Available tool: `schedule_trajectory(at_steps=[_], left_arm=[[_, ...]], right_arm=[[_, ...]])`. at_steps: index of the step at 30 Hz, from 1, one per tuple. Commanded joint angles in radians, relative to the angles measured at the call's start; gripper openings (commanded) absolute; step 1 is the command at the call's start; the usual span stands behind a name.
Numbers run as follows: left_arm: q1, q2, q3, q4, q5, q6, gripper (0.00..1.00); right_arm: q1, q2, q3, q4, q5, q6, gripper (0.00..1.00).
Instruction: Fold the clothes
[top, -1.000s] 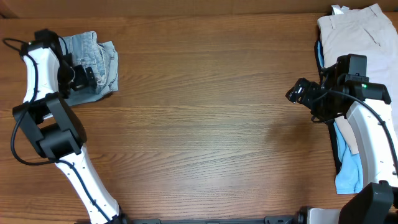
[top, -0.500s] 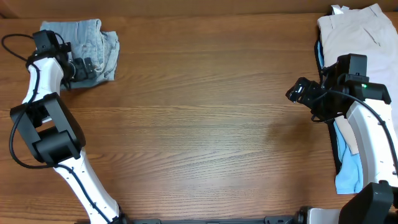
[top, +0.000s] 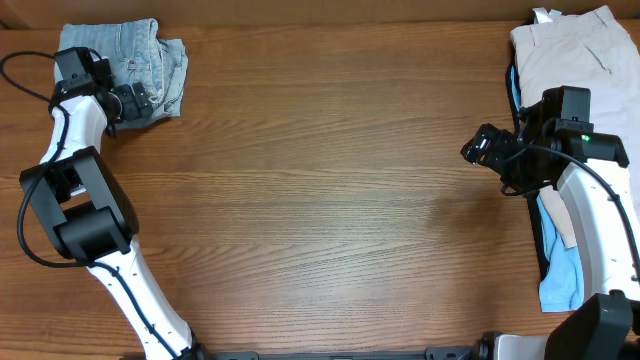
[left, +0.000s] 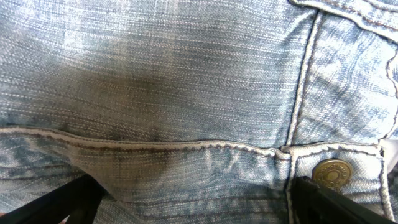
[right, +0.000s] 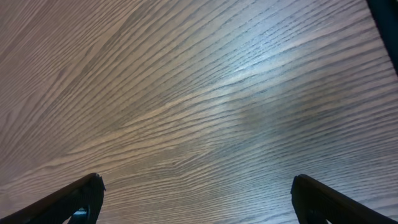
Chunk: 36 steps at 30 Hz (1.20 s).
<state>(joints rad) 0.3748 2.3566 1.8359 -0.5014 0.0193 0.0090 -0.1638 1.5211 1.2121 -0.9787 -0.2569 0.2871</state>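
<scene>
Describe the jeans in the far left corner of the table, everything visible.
The jeans are faded light-blue denim, lying in a folded, slightly rumpled bundle on the wooden table at its far left corner. Up close, the weave shows pale streaks, pale stitched seams and a brass-coloured stud. The left gripper hangs open over the bundle's near edge; whether its fingers touch the cloth cannot be told.
</scene>
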Motion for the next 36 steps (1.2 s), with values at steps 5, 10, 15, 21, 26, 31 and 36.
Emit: schedule_trajectory(at_steps=[5, 10, 15, 21, 26, 31, 36], left_arm=[[-0.003, 0.028, 0.028, -0.137, -0.055, -0.024, 1.00], [-0.011, -0.055, 0.108, -0.257, -0.043, -0.024, 1.00], [-0.039, -0.141, 0.126, -0.244, 0.072, 0.015, 1.00], [-0.122, -0.108, 0.126, -0.171, 0.105, 0.052, 1.00], [-0.217, -0.035, 0.126, -0.099, 0.104, 0.076, 1.00], [-0.297, 0.033, 0.126, -0.031, 0.065, 0.085, 1.00], [-0.330, 0.077, 0.126, -0.003, -0.008, 0.081, 1.00]], right_arm=[[-0.004, -0.022, 0.024, 0.007, 0.019, -0.006, 1.00], [-0.004, -0.022, 0.024, 0.004, 0.021, -0.006, 1.00], [-0.004, -0.022, 0.024, 0.009, 0.021, -0.006, 1.00], [-0.004, -0.022, 0.024, 0.013, 0.021, -0.006, 1.00], [-0.004, -0.022, 0.024, 0.013, 0.021, -0.006, 1.00], [-0.004, -0.022, 0.024, 0.012, 0.021, -0.006, 1.00], [-0.004, -0.022, 0.024, 0.012, 0.022, -0.006, 1.00]])
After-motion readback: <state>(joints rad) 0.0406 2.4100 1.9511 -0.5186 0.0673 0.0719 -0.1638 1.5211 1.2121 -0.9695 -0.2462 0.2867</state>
